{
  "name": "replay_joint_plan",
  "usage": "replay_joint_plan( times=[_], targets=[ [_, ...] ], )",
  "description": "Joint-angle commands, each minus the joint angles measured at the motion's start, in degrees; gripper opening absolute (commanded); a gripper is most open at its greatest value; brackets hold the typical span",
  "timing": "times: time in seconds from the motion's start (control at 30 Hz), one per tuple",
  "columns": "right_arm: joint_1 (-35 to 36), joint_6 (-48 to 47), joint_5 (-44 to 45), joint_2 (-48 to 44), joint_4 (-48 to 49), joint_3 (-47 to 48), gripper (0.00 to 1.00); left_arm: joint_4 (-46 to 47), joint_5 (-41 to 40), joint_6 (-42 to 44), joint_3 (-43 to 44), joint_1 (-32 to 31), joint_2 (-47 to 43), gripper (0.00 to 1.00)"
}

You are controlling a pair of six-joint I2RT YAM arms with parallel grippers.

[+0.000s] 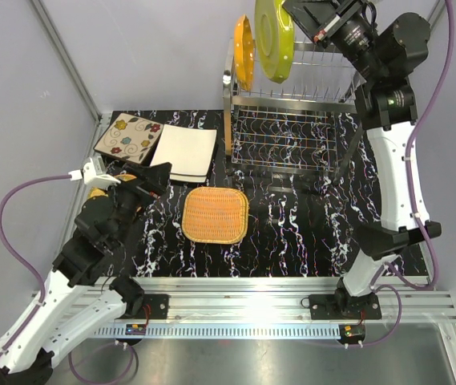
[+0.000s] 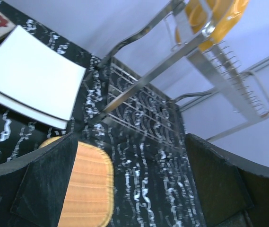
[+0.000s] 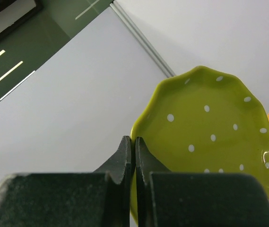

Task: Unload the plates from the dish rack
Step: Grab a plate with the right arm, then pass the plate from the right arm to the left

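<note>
A green dotted plate (image 1: 274,36) is held on edge above the top tier of the dish rack (image 1: 292,104), at the far right of the counter (image 1: 292,233). Its white-spotted face is turned toward the right gripper (image 3: 133,144). That gripper is clenched, its two fingers closed on the plate's rim, which shows between them. The tips sit at the plate's scalloped rim.

Just to the left of the green plate, an orange plate (image 1: 244,52) stands upright at the rack's left end. The rack's lower tier holds no plate that can be seen.

On the counter in front of the rack, a rounded-square wicker plate (image 1: 215,214) lies flat in the middle. Behind it to the left lies a white square plate (image 1: 186,151). Its edge meets a floral square plate (image 1: 129,136) in the far left corner.

The left gripper (image 2: 130,142) hangs well above the counter near the wicker plate's left side. It is released, jaws spread wide and holding nothing, pointed toward the rack.
</note>
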Motion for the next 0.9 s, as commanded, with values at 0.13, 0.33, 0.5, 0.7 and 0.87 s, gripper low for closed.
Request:
replay_joint_plan(
  times=[0.13,0.33,0.5,0.7,0.87],
  targets=[
    [-0.22,7.02,-4.02,-9.9,8.1,-7.61,0.0,5.45,5.01,-7.51,6.37,0.04,3.06,0.99],
    [-0.13,9.92,-6.57,-16.32,7.84,-18.42,0.0,6.86,9.39,-15.34,9.97,0.04,6.22,0.99],
    [0.83,10.11,-8.24,-20.98,7.49,-27.65,0.0,7.13,15.72,-23.75,15.06,0.04,12.63,0.99],
    [3.29,8.96,-9.74,-24.93,7.49,-37.5,0.0,4.67,23.81,-34.84,21.39,0.04,22.12,0.99],
    [4.7,7.12,-10.79,-26.69,5.47,-43.48,0.0,3.08,28.74,-40.82,24.21,0.04,26.44,0.99]
  ],
)
